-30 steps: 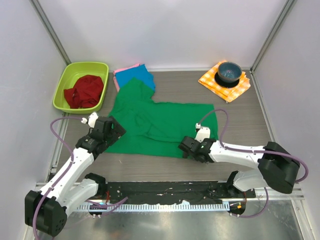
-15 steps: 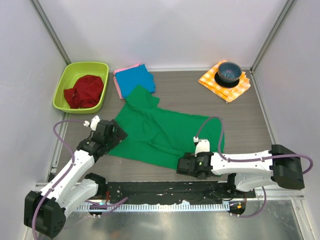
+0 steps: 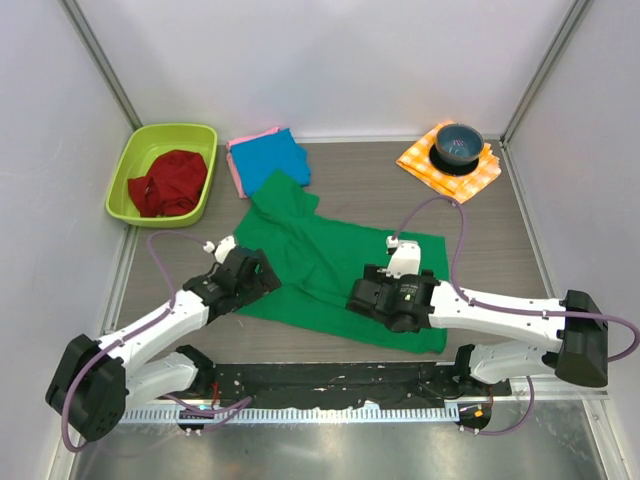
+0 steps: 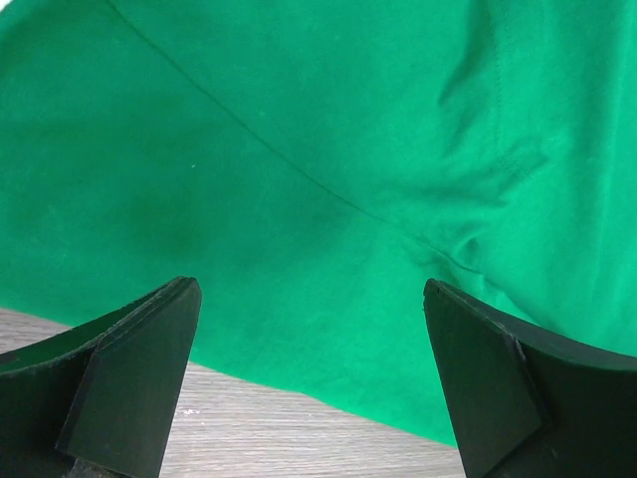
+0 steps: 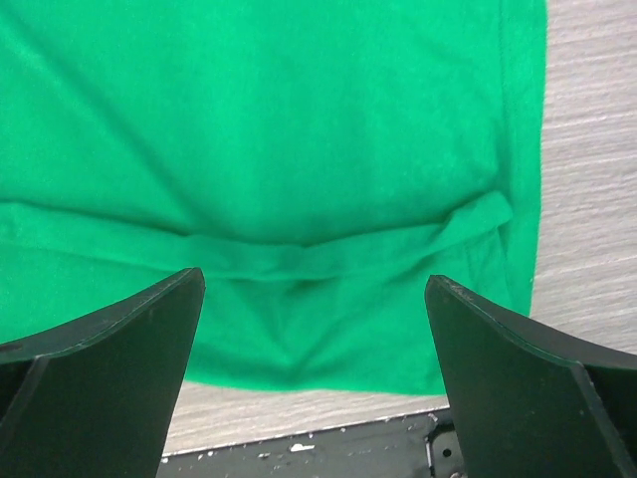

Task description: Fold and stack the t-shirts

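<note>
The green shirt (image 3: 320, 250) is lying folded in half beneath both claws, left (image 3: 264, 274) and right (image 3: 358, 297), each gaping wide and holding nothing. Blue shirt (image 3: 270, 160) and pink shirt (image 3: 236, 175) are lying stacked well beyond the left claw, so by my judgement one fold is remaining.

stacked t-shirts (image 3: 270, 158) right of basin (image 3: 165, 130)

Green t-shirt (image 3: 322, 250) slid nearer (skewed); left end effector (image 3: 268, 273), right end effector (image 3: 356, 298) over it.
</note>
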Controlling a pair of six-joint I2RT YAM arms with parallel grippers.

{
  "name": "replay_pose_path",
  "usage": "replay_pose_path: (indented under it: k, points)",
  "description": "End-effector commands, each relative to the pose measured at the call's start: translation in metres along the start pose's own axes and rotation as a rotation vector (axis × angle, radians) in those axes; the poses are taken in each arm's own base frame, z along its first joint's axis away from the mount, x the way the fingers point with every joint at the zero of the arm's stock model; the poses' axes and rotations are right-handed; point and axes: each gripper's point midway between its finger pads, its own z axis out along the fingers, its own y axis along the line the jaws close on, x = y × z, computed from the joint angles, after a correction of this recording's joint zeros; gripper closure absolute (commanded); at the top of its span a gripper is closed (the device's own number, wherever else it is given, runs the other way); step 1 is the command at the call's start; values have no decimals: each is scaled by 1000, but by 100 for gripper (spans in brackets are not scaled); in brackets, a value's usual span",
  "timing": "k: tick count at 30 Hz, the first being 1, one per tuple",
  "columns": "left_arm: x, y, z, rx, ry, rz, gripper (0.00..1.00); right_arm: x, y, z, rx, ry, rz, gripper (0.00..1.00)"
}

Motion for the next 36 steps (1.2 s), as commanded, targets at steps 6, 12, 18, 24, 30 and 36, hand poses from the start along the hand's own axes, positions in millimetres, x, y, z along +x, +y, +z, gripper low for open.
replay_pose_path:
  k: [6,12,18,24,30,36]
  points:
    - [25,33,11,-34,-9,11,0,-38,-3,14,4,-82,-15,0]
    - [51,60,0,-68,23,12,0,-48,-8,14,7,-92,-12,0]
    - [70,73,-20,-44,40,-41,0,-59,-14,13,10,-103,2,0]
    - [71,78,-38,-43,34,-45,0,-66,-15,15,17,-102,5,0]
    - [86,83,-38,-51,82,-49,0,-70,-16,18,16,-91,25,0]
    - [76,60,-52,17,61,-56,0,-74,-17,21,11,-88,30,0]
